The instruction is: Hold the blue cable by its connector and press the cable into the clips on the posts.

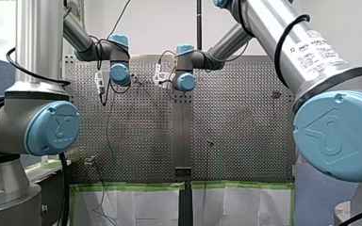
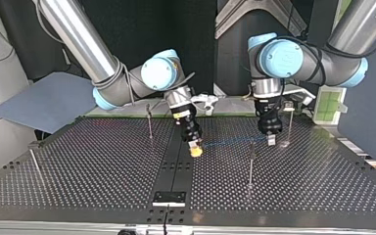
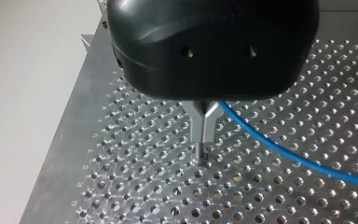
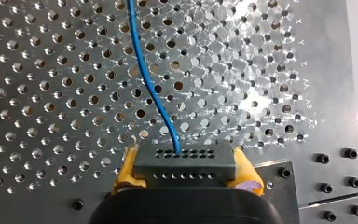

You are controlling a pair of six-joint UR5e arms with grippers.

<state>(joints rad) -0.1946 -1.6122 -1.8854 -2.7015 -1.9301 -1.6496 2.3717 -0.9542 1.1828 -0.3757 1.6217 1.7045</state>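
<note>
My right gripper (image 4: pixel 185 157) has yellow pads shut on a grey connector block (image 4: pixel 182 171). The blue cable (image 4: pixel 149 88) leaves the block and runs ahead over the perforated plate. In the top view that gripper (image 2: pixel 195 149) hangs low near the table's middle seam. From there the cable (image 2: pixel 230 142) stretches to my left gripper (image 2: pixel 271 139). In the left wrist view the metal fingers (image 3: pixel 203 148) are pressed together just above the plate. The cable (image 3: pixel 279 149) comes out from beside them. A thin post (image 2: pixel 251 161) stands just in front of the cable span.
More thin posts stand at the top view's far left (image 2: pixel 33 159), behind my right gripper (image 2: pixel 149 120) and beside my left gripper (image 2: pixel 290 122). A black bracket (image 2: pixel 169 198) sits on the middle seam near the front edge. A green-taped box (image 2: pixel 329 105) stands off the table.
</note>
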